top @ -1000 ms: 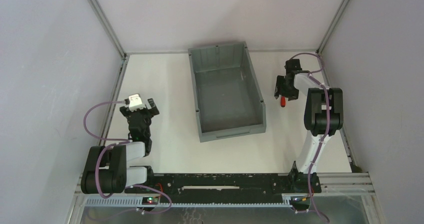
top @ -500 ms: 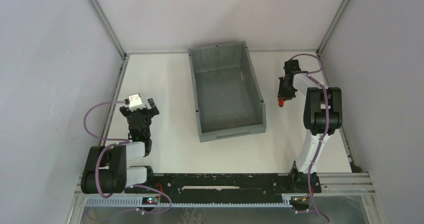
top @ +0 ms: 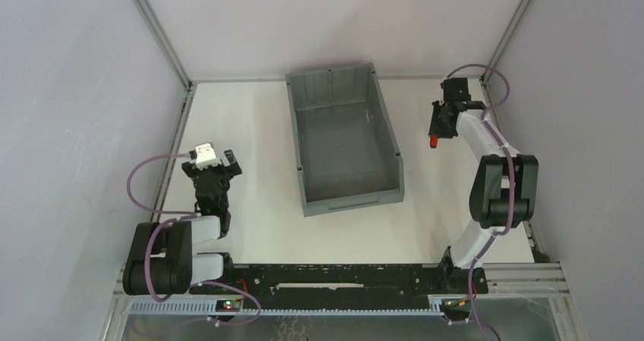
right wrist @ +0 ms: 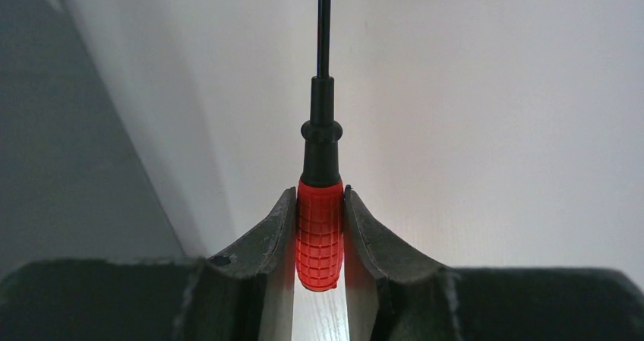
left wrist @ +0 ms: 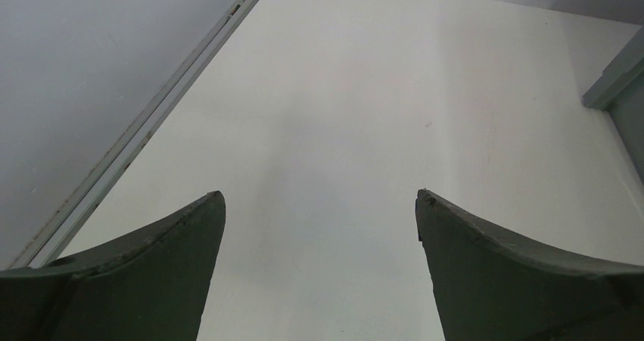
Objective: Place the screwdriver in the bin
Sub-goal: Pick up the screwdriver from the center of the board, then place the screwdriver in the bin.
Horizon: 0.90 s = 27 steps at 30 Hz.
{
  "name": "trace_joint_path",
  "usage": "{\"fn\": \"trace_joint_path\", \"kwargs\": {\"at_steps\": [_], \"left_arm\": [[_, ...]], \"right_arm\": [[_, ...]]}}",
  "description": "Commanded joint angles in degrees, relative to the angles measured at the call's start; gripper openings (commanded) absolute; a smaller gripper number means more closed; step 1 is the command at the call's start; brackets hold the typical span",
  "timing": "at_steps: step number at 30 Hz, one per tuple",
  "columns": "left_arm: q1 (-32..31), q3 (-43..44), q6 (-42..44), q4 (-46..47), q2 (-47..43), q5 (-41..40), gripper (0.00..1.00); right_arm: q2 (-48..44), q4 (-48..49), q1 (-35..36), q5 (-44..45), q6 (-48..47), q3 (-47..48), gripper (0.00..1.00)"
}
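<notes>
The screwdriver (right wrist: 319, 231) has a stubby red ribbed handle and a thin black shaft running straight away from the right wrist camera. My right gripper (right wrist: 319, 194) is shut on that handle, one finger pressed to each side. From above, the right gripper (top: 437, 131) hangs right of the bin, with the red handle of the screwdriver (top: 433, 140) showing at its tip. The grey bin (top: 298, 140) lies at the table's middle back, nothing inside it. My left gripper (top: 215, 169) rests open at the left, and its fingers (left wrist: 182, 235) have nothing between them.
Metal frame rails (top: 176, 140) run along the table's left and right edges, with plain walls behind. A corner of the bin (left wrist: 619, 75) shows at the right edge of the left wrist view. The arm bases and a cable rail (top: 334, 280) line the near edge.
My right gripper has closed on the screwdriver's handle and carried it up and toward the back, the arm stretching out. The left arm has not moved.
</notes>
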Motion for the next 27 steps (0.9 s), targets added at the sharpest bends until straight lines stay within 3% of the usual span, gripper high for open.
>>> {"fn": "trace_joint_path", "kwargs": {"at_steps": [1, 18, 27], "left_arm": [[0.19, 2.00, 1.06, 1.53, -0.46, 0.17, 1.00], [0.23, 1.99, 1.05, 1.53, -0.46, 0.12, 1.00], [0.22, 1.91, 1.06, 1.53, -0.46, 0.17, 1.00]], "right_arm": [[-6.79, -4.10, 0.62, 0.35, -1.49, 4.87, 0.24], [-19.23, -18.35, 7.69, 3.04, -2.13, 28.43, 0.21], [-18.88, -19.48, 12.65, 3.40, -0.35, 30.69, 0.20]]}}
